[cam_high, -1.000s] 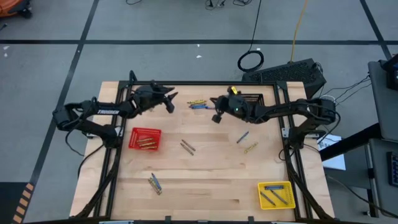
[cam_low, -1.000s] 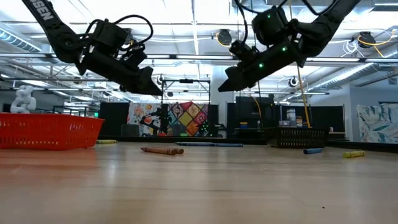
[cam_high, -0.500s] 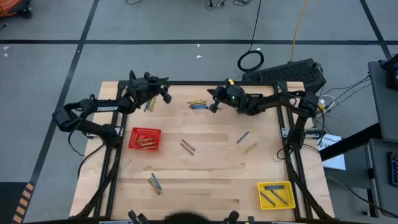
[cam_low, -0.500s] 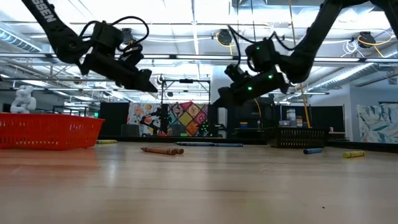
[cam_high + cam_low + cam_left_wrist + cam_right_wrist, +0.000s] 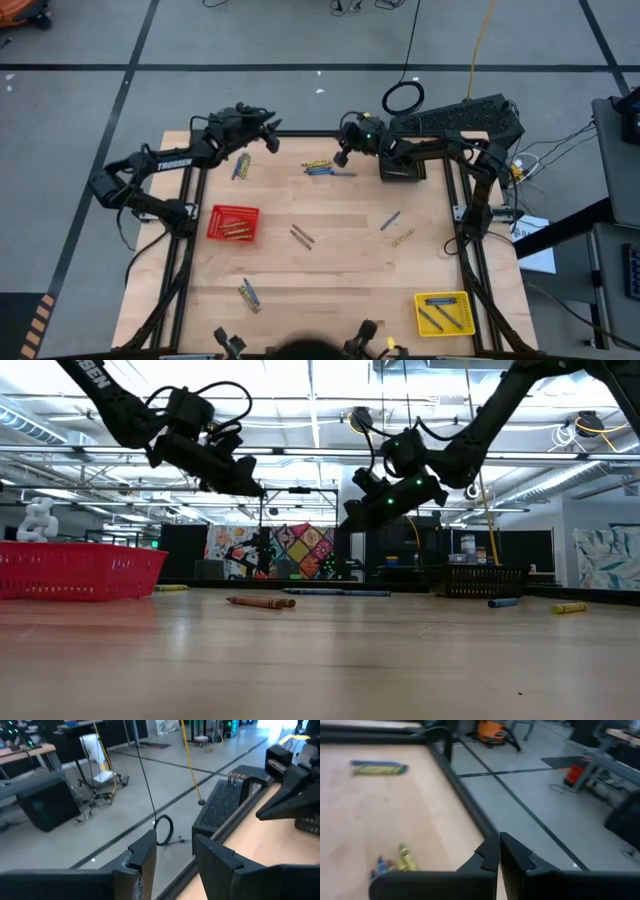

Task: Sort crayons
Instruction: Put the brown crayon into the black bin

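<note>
You can read only one marking: white letters "TROSSEN" along the left arm (image 5: pixel 165 161) in the high view; in the low view only part shows.

Both arms farther back toward the table's (image 5: pixel 330 250) far edge; black basket (image 5: pixel 402 165) partly covered

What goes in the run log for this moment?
left pincer: open, empty, far edge | right pincer: shut, empty, above crayon cluster | red basket: holds crayons

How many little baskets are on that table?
3: a red basket on the left side, a yellow basket at the near right corner, a black basket at the far edge, partly under the right arm.
</note>
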Motion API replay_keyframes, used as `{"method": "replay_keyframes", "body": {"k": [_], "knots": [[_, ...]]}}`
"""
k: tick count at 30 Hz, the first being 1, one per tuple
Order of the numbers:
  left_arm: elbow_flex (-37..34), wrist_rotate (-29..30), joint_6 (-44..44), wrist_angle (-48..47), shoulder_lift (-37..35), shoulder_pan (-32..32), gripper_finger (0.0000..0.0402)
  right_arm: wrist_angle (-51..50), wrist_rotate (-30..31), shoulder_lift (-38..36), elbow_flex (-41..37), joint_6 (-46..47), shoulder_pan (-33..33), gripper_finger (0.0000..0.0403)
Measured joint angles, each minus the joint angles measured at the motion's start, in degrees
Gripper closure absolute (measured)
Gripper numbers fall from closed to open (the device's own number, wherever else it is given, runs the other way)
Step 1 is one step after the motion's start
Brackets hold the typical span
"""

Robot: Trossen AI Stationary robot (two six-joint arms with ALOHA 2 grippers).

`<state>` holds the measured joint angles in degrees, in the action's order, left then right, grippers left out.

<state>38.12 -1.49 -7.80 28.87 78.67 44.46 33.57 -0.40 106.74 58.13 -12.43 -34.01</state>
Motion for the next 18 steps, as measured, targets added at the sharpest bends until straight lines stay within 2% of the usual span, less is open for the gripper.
{"method": "replay_keyframes", "body": {"k": [5,9,13,15,18], "knots": [[-1.2,0.1,3.5,-2.1,-0.2,-6.4,0.0265,-4.4,-2.4,-0.6,0.0,-1.5,3.4,0.0403],[-1.2,0.9,6.2,-11.2,-5.8,-14.4,0.0265,-13.1,-0.5,-4.7,0.0,-0.7,8.5,0.0403],[-1.2,9.3,8.1,-21.5,-13.4,-24.2,0.0265,-21.6,5.3,-9.9,0.0,-0.7,14.2,0.0403],[-1.2,13.7,9.8,-24.7,-17.2,-30.1,0.0265,-25.7,6.6,-12.5,0.0,0.3,17.3,0.0403],[-1.2,17.4,12.7,-30.0,-21.9,-39.5,0.0265,-32.3,7.9,-15.7,0.0,2.2,22.0,0.0403]]}}
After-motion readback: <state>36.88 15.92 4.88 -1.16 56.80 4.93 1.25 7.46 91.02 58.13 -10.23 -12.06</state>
